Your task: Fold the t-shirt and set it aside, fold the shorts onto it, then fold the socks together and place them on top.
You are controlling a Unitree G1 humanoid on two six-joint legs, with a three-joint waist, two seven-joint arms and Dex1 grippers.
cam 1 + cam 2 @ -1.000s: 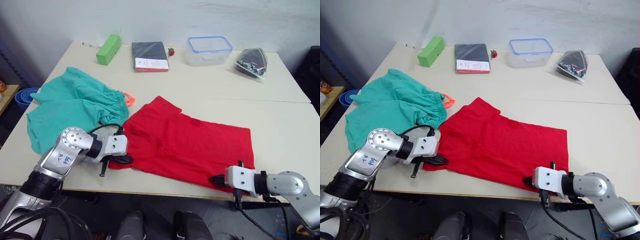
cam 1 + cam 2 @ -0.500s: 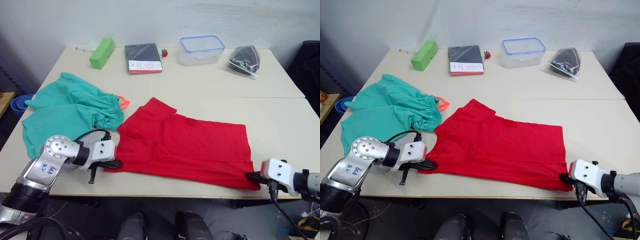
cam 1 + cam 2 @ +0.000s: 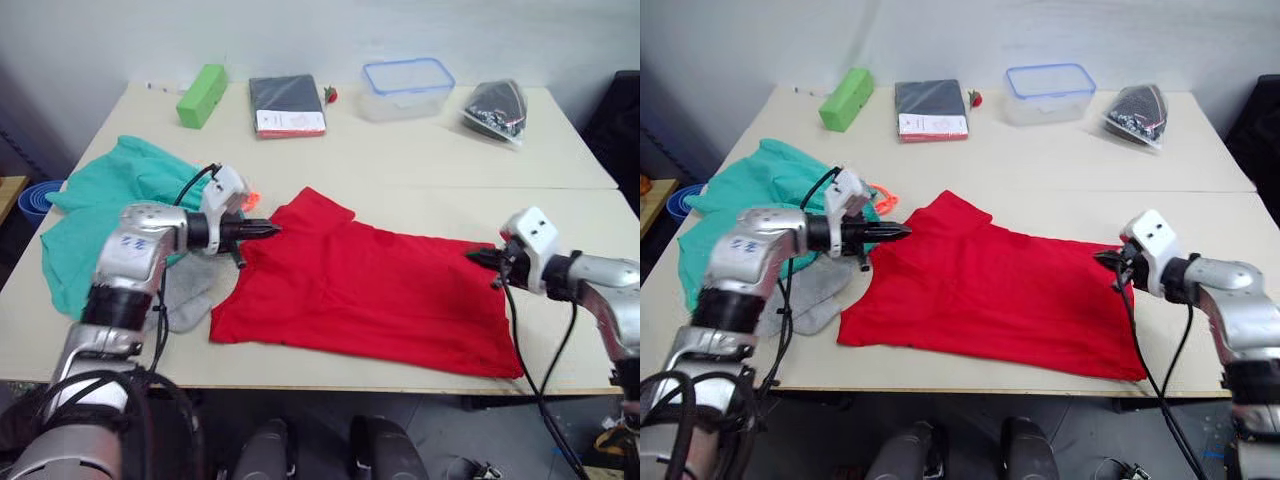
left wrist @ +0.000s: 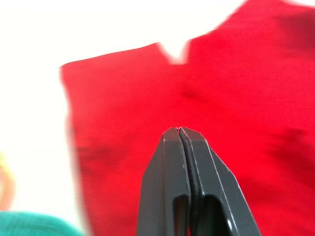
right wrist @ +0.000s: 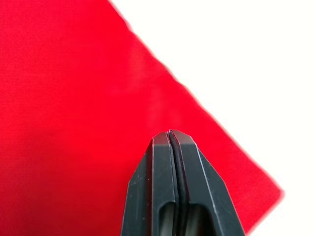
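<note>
Cream table (image 3: 420,150) against pale wall (image 3: 300,30)

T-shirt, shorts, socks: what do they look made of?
T-shirt: matte red knit, probably cotton; it lies flat with soft creases. Shorts: thin teal cloth, gathered and puckered at the waist, with a neon orange drawstring; fibre unclear. Socks: soft light grey knit, slumped and limp.
</note>
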